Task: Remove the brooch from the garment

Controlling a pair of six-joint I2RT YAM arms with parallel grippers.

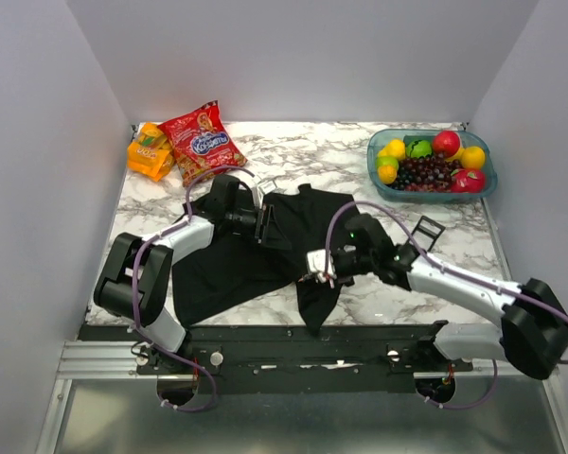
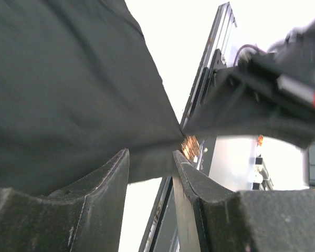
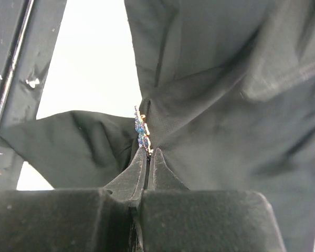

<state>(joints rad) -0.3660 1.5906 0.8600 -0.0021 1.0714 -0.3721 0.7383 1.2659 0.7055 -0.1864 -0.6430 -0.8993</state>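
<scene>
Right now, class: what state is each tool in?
Left tool: open, gripping nothing.
Right tool: closed on the brooch, which sits on the garment.

The left arm (image 1: 185,235) and right arm (image 1: 454,282) match: white shells on the long links, bulky black housings at the joints. A thin purple cable (image 1: 134,284) loops along each. A small green light (image 1: 353,233) glows on the right arm near its wrist. The left gripper (image 2: 150,153) and right gripper (image 3: 148,152) have matte black fingers (image 2: 102,184), thick at the root, tapering to narrow wedge tips, with a grainy surface.
</scene>
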